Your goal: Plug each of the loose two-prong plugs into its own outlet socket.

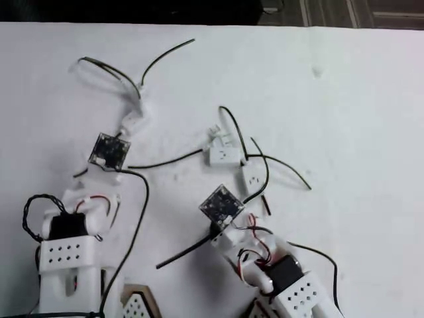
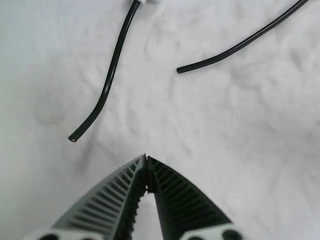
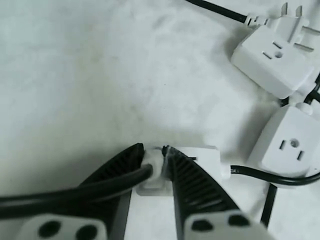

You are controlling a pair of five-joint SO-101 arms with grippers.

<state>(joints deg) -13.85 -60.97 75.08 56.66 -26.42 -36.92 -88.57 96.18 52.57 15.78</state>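
The right gripper (image 3: 152, 150) is closing its fingers (image 3: 192, 180) tightly on a white plug (image 3: 151, 175) at its cord end, near two outlet sockets (image 3: 270, 57) (image 3: 290, 142). The left gripper (image 2: 146, 159) is hanging with its tips pressed together and holding nothing, above the white table (image 2: 225, 125).

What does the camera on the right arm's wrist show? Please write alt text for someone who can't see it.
The right end effector is shut on a white plug with a black cord, low over the white table. Farther off sit a white outlet socket and a second socket, with loose plug prongs beside it.
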